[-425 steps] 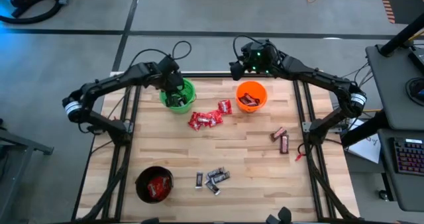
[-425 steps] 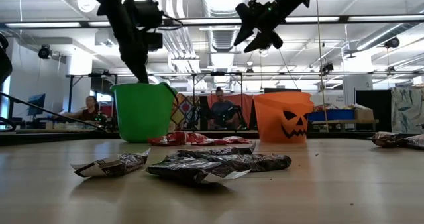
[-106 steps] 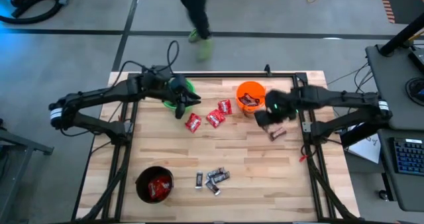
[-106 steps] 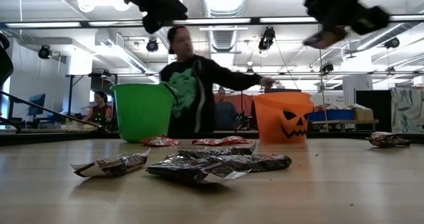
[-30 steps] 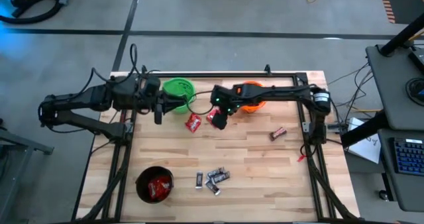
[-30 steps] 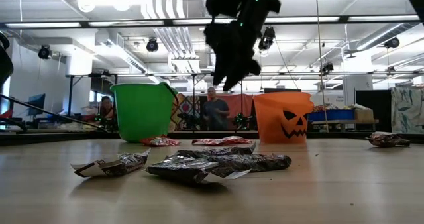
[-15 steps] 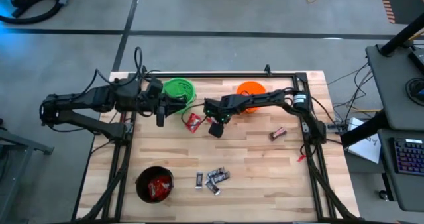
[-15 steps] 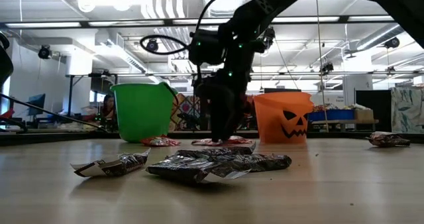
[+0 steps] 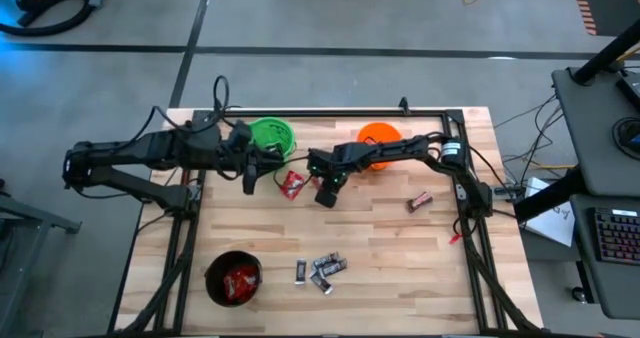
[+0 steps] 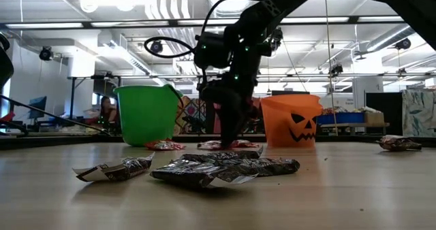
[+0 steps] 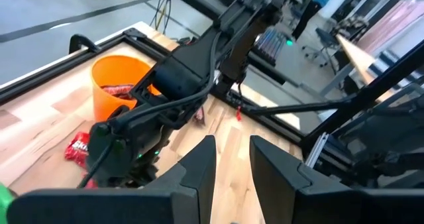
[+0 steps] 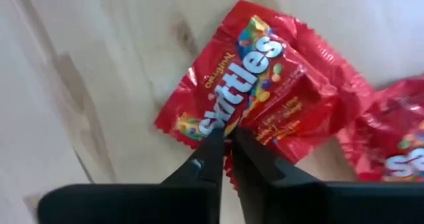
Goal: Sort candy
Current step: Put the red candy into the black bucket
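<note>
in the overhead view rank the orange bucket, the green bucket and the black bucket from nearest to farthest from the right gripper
From the right gripper, down at the red packets:
1. Orange bucket, just to its right, by the far edge.
2. Green bucket, to its left, by the far edge.
3. Black bucket, at the near left corner.

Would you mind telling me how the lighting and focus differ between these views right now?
Low view: bright ceiling lights behind leave the right gripper a dark silhouette; the near silver wrappers look soft. Right wrist view: the red Skittles packet is evenly lit and readable, the fingers blurred. High view: even light, faint shadows on the table.
</note>
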Controlling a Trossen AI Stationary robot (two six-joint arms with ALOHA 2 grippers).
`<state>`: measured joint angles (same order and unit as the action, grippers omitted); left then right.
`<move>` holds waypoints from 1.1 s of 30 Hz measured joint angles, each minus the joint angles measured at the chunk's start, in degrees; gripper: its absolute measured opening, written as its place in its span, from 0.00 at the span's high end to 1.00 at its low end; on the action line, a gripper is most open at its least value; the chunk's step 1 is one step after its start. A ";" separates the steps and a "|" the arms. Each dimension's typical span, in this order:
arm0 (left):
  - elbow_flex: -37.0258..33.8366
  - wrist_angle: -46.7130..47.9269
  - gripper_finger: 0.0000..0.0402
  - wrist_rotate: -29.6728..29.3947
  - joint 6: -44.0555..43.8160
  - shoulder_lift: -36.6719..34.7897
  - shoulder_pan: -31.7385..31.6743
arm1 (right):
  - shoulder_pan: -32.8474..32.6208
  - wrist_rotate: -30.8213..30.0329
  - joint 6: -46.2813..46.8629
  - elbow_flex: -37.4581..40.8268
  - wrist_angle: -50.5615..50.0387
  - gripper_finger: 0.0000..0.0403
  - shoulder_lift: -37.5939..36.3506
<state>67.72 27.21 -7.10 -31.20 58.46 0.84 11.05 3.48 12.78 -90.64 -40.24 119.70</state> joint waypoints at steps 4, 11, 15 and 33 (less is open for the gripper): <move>0.00 0.78 0.81 0.09 1.53 0.72 0.00 | 0.08 1.86 -0.61 0.25 -0.84 0.97 -1.32; 0.00 0.82 0.81 0.11 2.66 1.29 0.00 | 0.08 6.38 -0.41 0.27 -0.86 0.98 -10.15; 0.00 0.77 0.81 0.13 3.48 1.30 0.35 | 0.23 8.52 -0.42 0.27 -1.18 0.98 -16.86; 3.83 -3.81 0.49 0.01 21.41 10.74 2.59 | 0.61 39.30 10.12 0.27 4.34 0.98 -32.11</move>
<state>71.55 23.40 -7.09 -9.79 69.19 3.43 11.66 42.78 22.90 -90.37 -35.90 87.59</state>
